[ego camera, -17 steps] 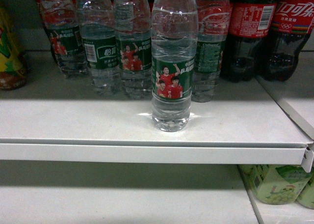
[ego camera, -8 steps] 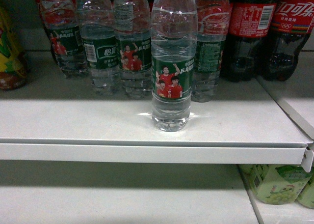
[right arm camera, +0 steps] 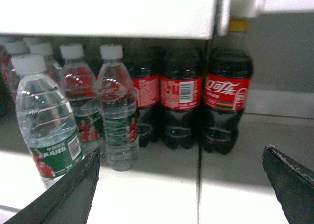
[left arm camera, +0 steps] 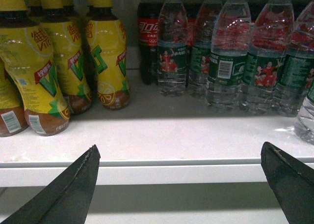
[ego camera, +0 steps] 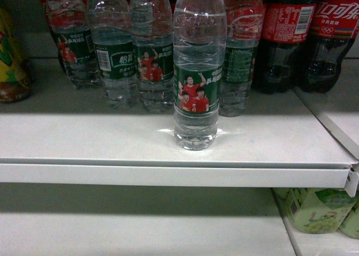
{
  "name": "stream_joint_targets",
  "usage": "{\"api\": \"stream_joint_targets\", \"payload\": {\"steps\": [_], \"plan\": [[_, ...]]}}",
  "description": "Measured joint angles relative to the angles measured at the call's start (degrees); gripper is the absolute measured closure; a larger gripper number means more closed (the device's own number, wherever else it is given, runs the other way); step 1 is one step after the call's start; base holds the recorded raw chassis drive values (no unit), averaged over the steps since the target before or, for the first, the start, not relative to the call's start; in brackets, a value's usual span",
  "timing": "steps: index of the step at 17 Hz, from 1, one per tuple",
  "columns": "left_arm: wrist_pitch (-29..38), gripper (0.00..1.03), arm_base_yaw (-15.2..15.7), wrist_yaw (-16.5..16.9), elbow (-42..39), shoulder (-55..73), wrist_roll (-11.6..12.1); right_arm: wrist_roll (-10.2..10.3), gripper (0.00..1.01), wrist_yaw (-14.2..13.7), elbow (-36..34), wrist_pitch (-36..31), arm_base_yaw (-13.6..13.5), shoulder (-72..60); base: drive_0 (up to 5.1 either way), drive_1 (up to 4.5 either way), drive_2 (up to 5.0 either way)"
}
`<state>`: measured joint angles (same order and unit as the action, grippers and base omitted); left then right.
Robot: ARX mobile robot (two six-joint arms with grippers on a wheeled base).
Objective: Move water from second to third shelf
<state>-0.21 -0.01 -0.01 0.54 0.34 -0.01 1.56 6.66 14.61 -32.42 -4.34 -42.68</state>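
A white store shelf (ego camera: 112,138) fills the head view, with a lower shelf beneath it. Nothing has shifted over the last second: the water (ego camera: 198,71) stands exactly as before, upright and alone near the front edge, so either it has been set down or the lift has not begun. Behind it stand four more water bottles (ego camera: 115,48) and two cola bottles (ego camera: 286,37). The left hand (left arm camera: 179,184) and right hand (right arm camera: 179,184) are both spread wide, holding nothing.
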Motion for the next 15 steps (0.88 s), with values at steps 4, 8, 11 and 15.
{"api": "stream_joint_targets", "payload": {"steps": [4,8,11,15], "plan": [[0.00,0.05,0.00,0.00,0.00,0.00,0.00,-4.83,0.03,0.46,4.28,-9.92,-8.87,-19.26,0.0,0.00,0.0],[0.00,0.05,0.00,0.00,0.00,0.00,0.00,-8.28,0.03,-0.70,6.69,-15.04,-17.75,-30.82,0.0,0.00,0.0],[0.00,0.05,0.00,0.00,0.00,0.00,0.00,-10.25,0.03,-0.90,9.64,-15.56,-21.57,-35.98,0.0,0.00,0.0],[0.00,0.05,0.00,0.00,0.00,0.00,0.00,-10.23,0.03,-2.08,15.45,-9.68,-25.14,-41.22,0.0,0.00,0.0]]}}
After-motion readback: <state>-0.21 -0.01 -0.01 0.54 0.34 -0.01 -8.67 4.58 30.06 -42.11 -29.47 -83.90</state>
